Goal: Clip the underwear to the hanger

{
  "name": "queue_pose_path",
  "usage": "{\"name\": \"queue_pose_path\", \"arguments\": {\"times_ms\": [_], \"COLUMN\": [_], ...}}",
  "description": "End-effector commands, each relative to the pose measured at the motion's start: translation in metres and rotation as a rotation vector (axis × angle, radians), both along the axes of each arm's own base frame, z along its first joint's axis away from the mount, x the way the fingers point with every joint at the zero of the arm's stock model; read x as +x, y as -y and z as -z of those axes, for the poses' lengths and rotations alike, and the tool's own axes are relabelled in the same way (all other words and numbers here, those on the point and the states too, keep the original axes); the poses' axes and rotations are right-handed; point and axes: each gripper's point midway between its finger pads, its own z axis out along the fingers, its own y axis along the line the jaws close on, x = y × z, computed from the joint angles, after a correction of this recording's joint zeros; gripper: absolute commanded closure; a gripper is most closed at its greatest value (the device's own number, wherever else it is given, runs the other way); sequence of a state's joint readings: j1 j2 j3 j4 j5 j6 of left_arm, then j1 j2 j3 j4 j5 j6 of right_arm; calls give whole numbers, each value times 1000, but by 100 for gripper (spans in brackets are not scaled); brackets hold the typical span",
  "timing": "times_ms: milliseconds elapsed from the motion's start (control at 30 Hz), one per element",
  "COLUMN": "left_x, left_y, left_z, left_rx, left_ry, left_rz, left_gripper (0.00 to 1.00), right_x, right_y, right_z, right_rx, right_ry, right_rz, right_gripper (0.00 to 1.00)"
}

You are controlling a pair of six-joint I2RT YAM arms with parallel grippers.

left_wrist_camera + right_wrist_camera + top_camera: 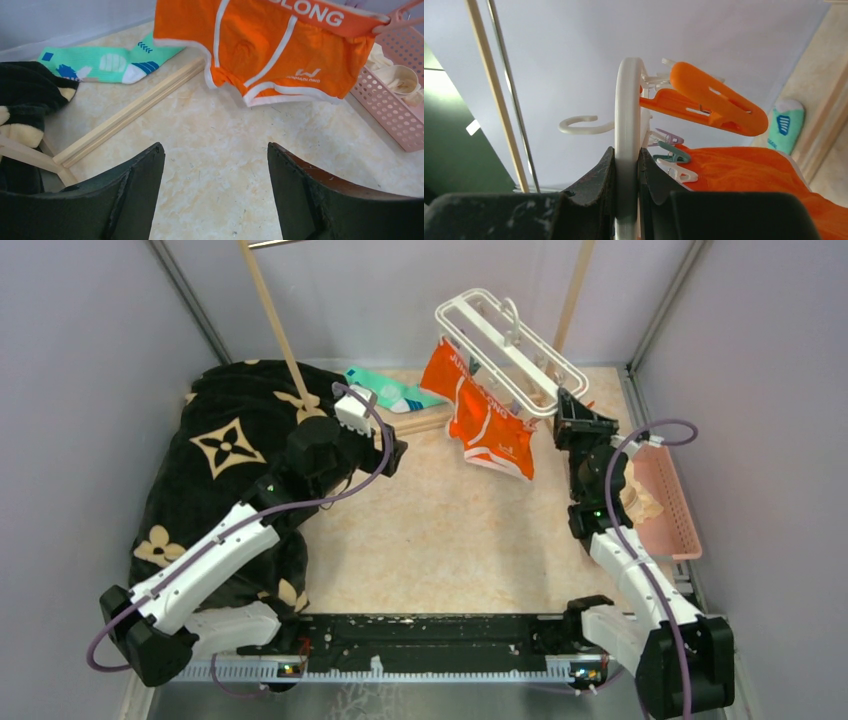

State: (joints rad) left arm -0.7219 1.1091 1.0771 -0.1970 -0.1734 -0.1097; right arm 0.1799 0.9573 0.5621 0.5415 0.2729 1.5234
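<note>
Underwear [270, 50] hangs off hanger [505, 335] near tabletop's [440, 530] far edge, "JUNHAOLONG" readable. Your left claw [215, 190] is spread, free tabletop ahead; right claw [626, 165] pinches hanger.

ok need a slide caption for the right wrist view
The right hand clamps the white hanger frame, orange underwear hanging just beyond.

Place: I'm looking into a robot lab test cell.
Walls: plain grey panels [90, 360] box in my table [450, 530].
Mounting: my left arm [200, 575] and right arm [640, 585] sit bolted to a black rail [430, 635].
Props: staged laundry gear, namely a wooden rack [272, 320], hanger [490, 350] and pink basket [672, 505].
</note>
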Motion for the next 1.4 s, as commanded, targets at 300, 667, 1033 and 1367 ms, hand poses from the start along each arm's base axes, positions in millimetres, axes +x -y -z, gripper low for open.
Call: {"name": "queue_pose_path", "arguments": {"times_ms": [300,667,1033,1367], "left_x": [-3,-3,0,1], "left_y": [4,5,4,-2], "left_z": [6,11,15,14], "left_rx": [-49,-49,-66,-66], "left_ry": [-13,-25,-41,-33], "left_rz": [19,17,-9,-41], "left_gripper": [5,0,0,0], "right_x": [-24,-18,-14,-6], "right_y": [15,13,12,13], "right_z": [-161,-191,-215,-226], "right_rx": [182,217,255,306], "right_ry": [463,540,621,685], "right_rz": [19,8,-14,-24], "right_gripper": [100,100,100,100]}}
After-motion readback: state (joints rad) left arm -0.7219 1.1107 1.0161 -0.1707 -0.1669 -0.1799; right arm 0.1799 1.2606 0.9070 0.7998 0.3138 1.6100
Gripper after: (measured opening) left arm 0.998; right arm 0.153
